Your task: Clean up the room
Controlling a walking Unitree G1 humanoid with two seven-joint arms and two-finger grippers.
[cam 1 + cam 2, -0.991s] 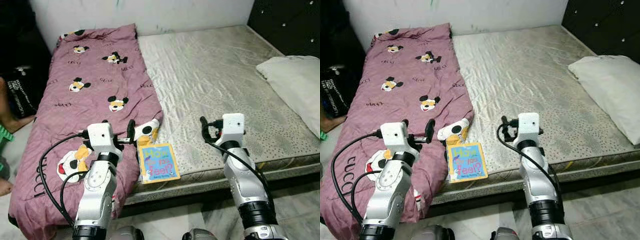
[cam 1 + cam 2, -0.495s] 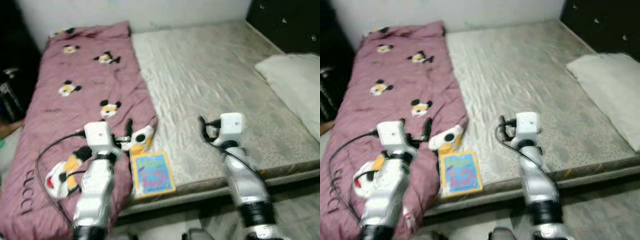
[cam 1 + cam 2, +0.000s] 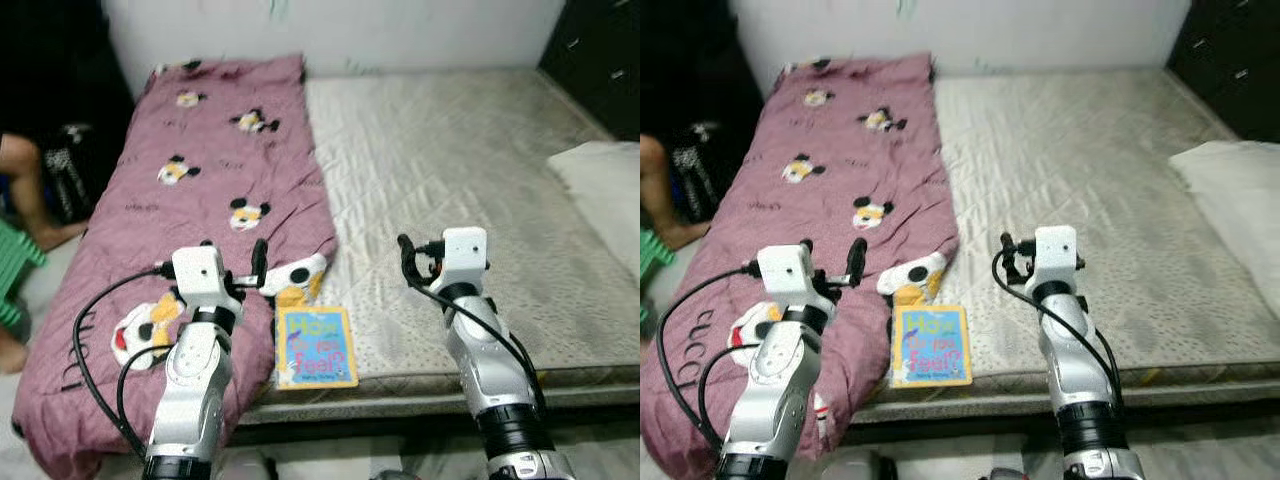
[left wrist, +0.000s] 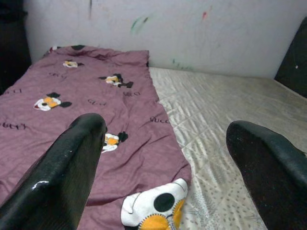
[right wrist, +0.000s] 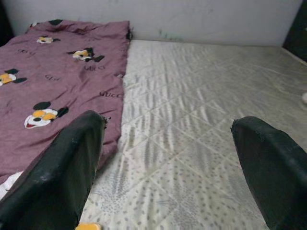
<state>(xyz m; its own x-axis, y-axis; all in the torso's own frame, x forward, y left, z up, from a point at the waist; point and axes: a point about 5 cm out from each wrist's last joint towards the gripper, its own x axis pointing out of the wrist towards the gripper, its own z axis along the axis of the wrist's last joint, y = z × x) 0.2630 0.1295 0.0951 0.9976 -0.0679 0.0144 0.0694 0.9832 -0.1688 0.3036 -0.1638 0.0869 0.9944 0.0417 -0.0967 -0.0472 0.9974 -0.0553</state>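
"GUCCI"-print purple blanket, "How...feel?" book, left end effector and right end effector spread wide, empty

- The two head views look forward and down from standing height over the side edge of the bed. Both take in the purple blanket, a book at the mattress edge, a pillow and both silver arms.
- The left wrist view sits low and close over the blanket, facing across the bed to the white wall.
- The right wrist view looks the same way from just above the bare mattress, sharing blanket edge and wall with the left.
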